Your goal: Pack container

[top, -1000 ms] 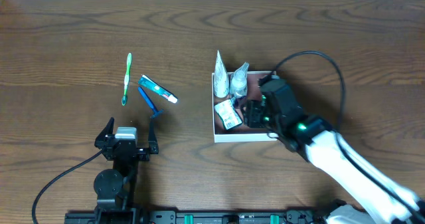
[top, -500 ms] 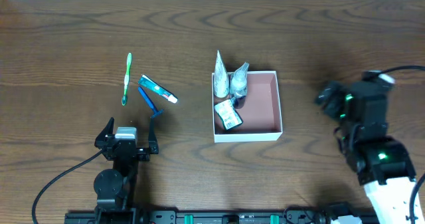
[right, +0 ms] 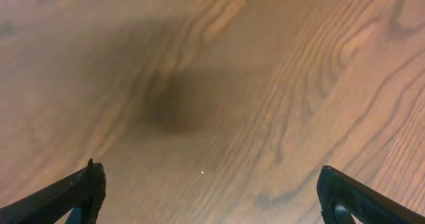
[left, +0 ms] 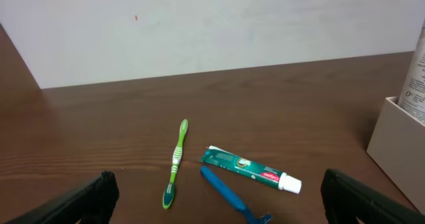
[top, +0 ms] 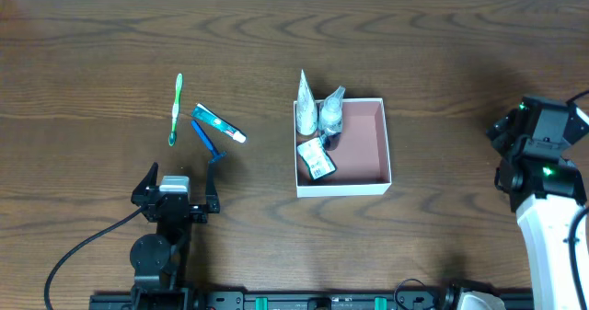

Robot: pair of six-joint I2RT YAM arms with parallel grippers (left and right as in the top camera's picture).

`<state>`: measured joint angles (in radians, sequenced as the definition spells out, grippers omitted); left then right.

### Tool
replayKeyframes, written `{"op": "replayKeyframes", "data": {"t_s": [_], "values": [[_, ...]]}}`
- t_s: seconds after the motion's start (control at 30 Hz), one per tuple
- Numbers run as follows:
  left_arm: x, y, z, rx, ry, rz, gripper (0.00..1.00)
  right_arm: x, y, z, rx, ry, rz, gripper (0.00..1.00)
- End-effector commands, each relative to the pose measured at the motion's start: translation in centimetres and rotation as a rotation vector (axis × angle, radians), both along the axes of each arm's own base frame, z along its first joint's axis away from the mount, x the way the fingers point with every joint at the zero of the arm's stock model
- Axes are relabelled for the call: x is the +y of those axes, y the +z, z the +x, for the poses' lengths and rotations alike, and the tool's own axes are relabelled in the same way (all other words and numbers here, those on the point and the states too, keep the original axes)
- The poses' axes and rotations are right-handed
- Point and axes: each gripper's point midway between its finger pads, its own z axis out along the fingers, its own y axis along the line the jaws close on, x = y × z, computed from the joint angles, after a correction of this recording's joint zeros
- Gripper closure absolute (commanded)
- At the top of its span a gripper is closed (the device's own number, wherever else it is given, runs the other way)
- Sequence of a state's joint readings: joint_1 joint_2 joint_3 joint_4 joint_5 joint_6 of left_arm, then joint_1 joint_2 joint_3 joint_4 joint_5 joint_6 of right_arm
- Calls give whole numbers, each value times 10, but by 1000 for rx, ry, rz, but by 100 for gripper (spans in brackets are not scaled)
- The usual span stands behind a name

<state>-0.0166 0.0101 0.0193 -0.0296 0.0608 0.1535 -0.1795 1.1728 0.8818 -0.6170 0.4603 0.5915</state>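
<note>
Overhead: the container [top: 363,149] sits right of centre, with toiletries [top: 317,137] along its left side. The left gripper [top: 182,170] is at lower left and the right gripper [top: 537,131] at the right edge, both well apart from the container.

Left wrist: jaws spread and empty. A toothbrush [left: 175,163], toothpaste [left: 249,169] and a blue razor [left: 229,196] lie at centre, with the container's white wall at the right edge.

Right wrist: jaws spread over the bare table [right: 212,84].

The dark wooden table [top: 442,52] is carrying a green toothbrush [top: 175,109], a toothpaste tube [top: 219,123] and a blue razor [top: 206,139] lying close together, while the container [top: 342,189] is sitting well apart from them.
</note>
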Motion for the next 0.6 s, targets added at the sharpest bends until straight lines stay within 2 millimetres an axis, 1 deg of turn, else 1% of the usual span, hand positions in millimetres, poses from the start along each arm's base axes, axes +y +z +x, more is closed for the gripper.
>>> {"op": "replayKeyframes", "data": {"t_s": [0.0,0.07,0.13,0.2,0.3,0.33,0.37,0.43,0.5,0.57], "values": [[1,-15,-1,46,4,-4,2,-2,-7,2,29,-5,2,1],[2,-13,-1,39,11,-4,2,-3,-12,2,44,-6,5,1],[1,-5,0,7,6,-6,2,-3,-15,3,56,-5,7,1],[-5,10,1,-47,-30,-9,2,-3,-17,3,63,-6,8,1],[-11,42,-3,-131,-70,27,2,-3,-17,2,64,-5,9,1],[-14,50,-4,-136,-83,26,2,-3,-17,3,64,-6,9,1],[-16,58,-5,-130,-96,21,2,-3,-17,3,64,-5,9,1],[-18,68,-3,-84,-110,19,2,-3,-17,3,64,-5,9,1],[-18,74,6,-4,-108,17,2,-3,-17,3,64,-5,9,1],[-18,79,20,92,-110,12,2,-3,-17,3,64,-5,9,1]]}}
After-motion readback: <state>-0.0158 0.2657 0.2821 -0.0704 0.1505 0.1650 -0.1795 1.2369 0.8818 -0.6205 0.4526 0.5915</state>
